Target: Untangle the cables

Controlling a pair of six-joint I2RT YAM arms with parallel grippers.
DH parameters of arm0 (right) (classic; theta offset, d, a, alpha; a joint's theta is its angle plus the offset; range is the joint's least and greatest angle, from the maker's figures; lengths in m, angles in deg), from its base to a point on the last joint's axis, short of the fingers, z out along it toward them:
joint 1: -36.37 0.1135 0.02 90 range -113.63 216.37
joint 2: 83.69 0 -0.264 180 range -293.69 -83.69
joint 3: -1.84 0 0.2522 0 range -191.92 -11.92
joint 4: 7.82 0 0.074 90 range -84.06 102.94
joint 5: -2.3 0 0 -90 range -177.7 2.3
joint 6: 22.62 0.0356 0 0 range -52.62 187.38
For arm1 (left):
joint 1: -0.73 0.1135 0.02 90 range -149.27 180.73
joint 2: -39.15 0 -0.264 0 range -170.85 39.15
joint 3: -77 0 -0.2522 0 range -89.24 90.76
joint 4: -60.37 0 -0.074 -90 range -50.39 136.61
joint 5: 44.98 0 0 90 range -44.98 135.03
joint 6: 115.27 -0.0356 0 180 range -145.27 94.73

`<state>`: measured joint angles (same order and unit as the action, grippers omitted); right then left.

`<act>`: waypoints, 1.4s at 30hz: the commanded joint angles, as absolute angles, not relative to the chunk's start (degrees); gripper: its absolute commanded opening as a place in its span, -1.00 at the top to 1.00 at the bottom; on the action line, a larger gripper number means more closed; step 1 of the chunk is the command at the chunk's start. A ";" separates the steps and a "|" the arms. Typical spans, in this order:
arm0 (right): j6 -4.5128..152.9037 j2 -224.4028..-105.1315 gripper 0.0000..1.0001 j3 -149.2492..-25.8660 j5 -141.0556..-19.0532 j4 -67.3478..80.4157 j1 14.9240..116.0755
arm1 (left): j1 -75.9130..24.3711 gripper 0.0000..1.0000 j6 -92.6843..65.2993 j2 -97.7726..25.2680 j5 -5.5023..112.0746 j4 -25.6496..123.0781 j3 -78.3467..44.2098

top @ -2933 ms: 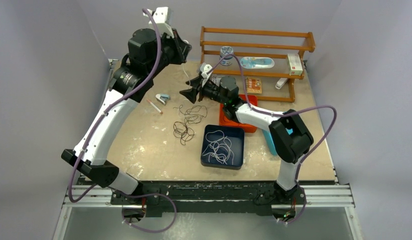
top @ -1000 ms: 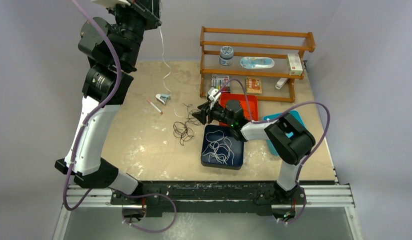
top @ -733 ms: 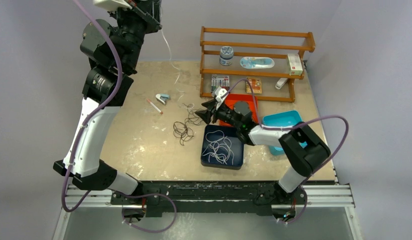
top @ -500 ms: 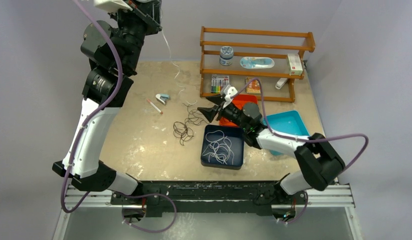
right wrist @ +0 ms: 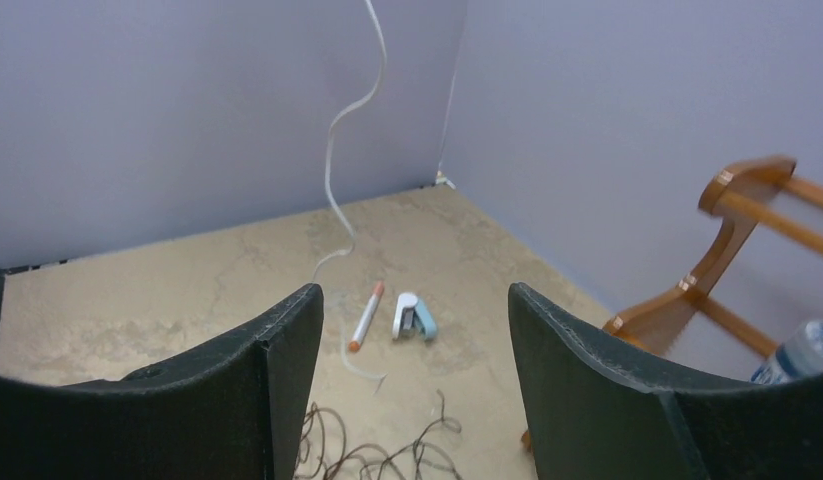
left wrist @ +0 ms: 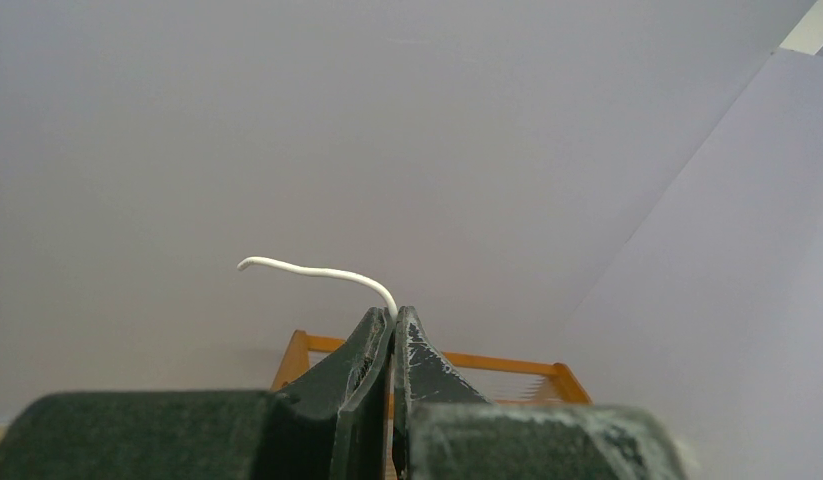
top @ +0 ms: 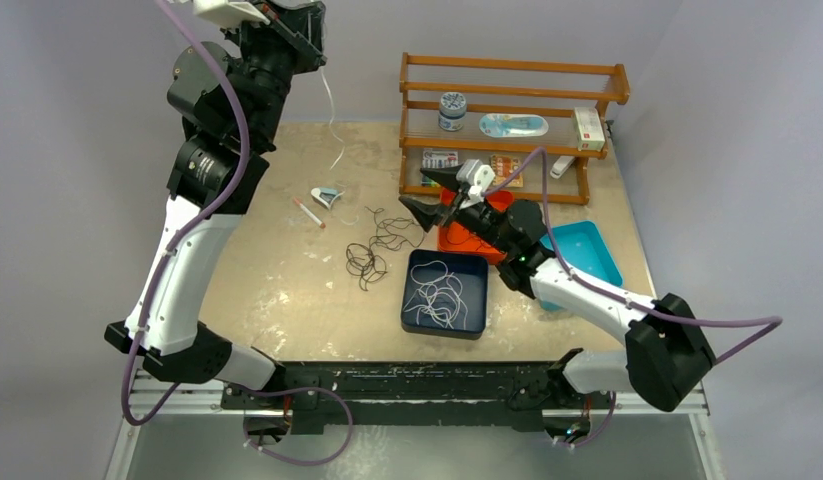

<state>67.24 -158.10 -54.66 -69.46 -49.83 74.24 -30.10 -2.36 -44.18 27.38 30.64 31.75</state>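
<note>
My left gripper point(top: 317, 50) is raised high at the back left and shut on a white cable point(top: 333, 130), which hangs down with its lower end on the table. Its tip curls out above the shut jaws in the left wrist view point(left wrist: 317, 272). Dark brown cables point(top: 372, 245) lie in curly loops on the table; they also show in the right wrist view point(right wrist: 387, 455). My right gripper point(top: 427, 192) is open and empty, raised just right of the dark cables. The hanging white cable also shows in the right wrist view point(right wrist: 337, 190). More white cables point(top: 439, 295) lie in the dark blue tray point(top: 477, 265).
A pen point(top: 309, 214) and a small blue-white stapler point(top: 327, 197) lie left of the dark cables. A wooden rack point(top: 507, 100) with small items stands at the back. An orange tray lies behind the blue tray and a cyan tray point(top: 587, 250) lies right of it.
My left arm lifted the white cable up out of the dark tangle and holds it high. My right arm swung forward, then drew back right and up, opening its jaws.
</note>
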 commanded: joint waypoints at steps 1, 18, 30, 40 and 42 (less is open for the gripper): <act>63.24 -157.49 -0.42 -60.83 -65.31 -50.41 74.39 | -30.12 1.00 -2.54 -42.92 27.68 31.86 31.80; 65.53 -168.52 -0.40 -74.33 -53.50 -52.85 74.36 | -30.12 1.00 -2.10 -43.37 28.58 31.65 32.01; 80.29 -184.22 -0.30 -91.30 -49.55 -52.14 74.37 | -30.12 1.00 -1.64 -43.66 29.43 31.92 32.15; 87.86 -190.67 0.03 -96.67 -46.04 -55.73 74.39 | -30.12 1.00 -1.20 -43.31 30.03 31.96 31.43; 88.52 -190.82 0.13 -97.07 -45.80 -56.33 74.38 | -30.12 1.00 -1.12 -42.92 29.91 31.98 30.94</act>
<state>85.01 -191.89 -93.46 -47.82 -50.94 74.24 -30.10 -1.85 -44.20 29.06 30.56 31.58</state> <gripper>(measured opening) 0.481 0.012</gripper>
